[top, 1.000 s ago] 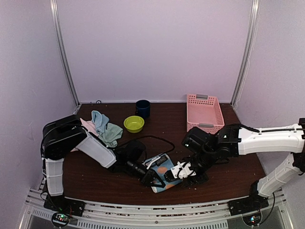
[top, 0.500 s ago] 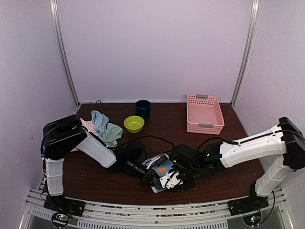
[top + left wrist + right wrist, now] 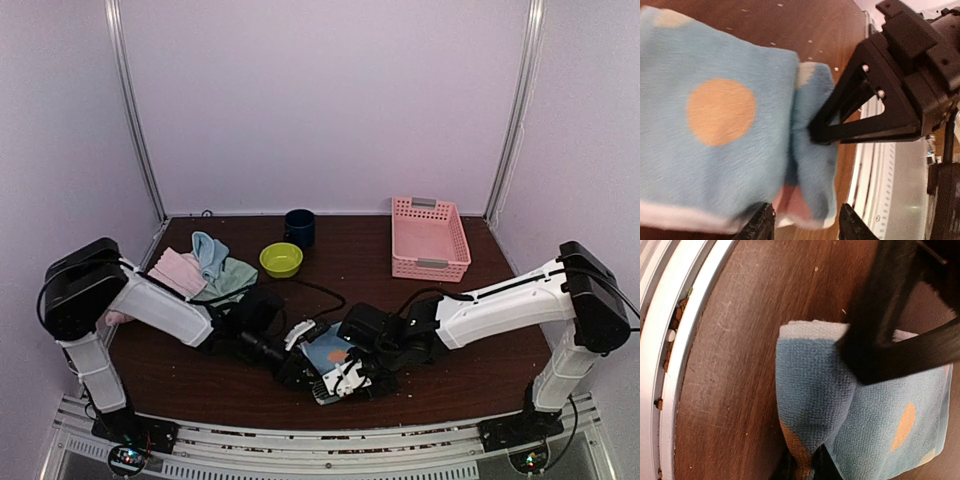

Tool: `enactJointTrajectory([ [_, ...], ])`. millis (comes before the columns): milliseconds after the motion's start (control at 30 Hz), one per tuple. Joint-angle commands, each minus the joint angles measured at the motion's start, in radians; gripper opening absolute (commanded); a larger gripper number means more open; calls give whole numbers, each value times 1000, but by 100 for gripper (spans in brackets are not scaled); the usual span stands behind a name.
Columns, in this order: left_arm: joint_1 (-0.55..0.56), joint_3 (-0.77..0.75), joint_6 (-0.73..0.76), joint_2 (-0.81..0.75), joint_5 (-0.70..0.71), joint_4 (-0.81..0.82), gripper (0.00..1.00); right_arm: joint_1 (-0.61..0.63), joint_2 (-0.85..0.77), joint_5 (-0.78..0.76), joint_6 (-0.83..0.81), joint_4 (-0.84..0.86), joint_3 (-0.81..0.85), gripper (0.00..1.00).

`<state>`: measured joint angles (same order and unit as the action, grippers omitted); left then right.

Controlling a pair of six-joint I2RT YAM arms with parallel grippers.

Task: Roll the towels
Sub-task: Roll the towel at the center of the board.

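The light blue towel (image 3: 328,352) with orange and pink patches lies flat near the table's front edge, its near edge folded up into a thick roll (image 3: 812,150). My right gripper (image 3: 807,467) is shut on that folded edge of the towel (image 3: 880,415). My left gripper (image 3: 807,226) is open, its tips standing on either side of the roll's end without pinching it. In the top view my left gripper (image 3: 305,368) and right gripper (image 3: 348,380) meet over the cloth. A pink towel (image 3: 175,270), a pale blue towel (image 3: 207,248) and a mint green towel (image 3: 235,275) are heaped at the back left.
A lime-green bowl (image 3: 281,259) and a dark blue mug (image 3: 299,227) stand behind the work spot. The pink lattice basket (image 3: 430,238) sits at the back right. The metal rail (image 3: 330,440) along the table's near edge runs just beside the towel.
My right gripper moved left onto the towel and shut on its folded edge. My left gripper opened and let go of the cloth. The left arm's shoulder swung left.
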<state>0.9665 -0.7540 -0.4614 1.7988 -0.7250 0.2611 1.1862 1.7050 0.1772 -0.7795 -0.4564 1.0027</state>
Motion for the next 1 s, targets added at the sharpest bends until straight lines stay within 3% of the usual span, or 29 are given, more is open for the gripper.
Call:
enactJointTrajectory([
  [0, -55, 57, 127, -269, 304, -229, 47, -6, 62, 173, 17, -273, 151, 7],
  [133, -54, 85, 204, -525, 528, -331, 47, -31, 175, 330, 71, -525, 352, 6],
  [267, -34, 142, 265, -771, 693, -339, 50, -104, 318, 415, 88, -635, 503, 6],
  [433, 73, 89, 360, -906, 823, -426, 57, -193, 522, 480, 82, -734, 681, 6],
  [567, 267, 8, 450, -840, 931, -501, 57, -239, 661, 522, 78, -820, 822, 5],
  [733, 489, -94, 535, -580, 960, -568, 55, -275, 770, 564, 78, -900, 931, 5],
  [967, 537, -161, 544, -266, 1123, -570, 58, -275, 785, 568, 82, -895, 916, 6],
])
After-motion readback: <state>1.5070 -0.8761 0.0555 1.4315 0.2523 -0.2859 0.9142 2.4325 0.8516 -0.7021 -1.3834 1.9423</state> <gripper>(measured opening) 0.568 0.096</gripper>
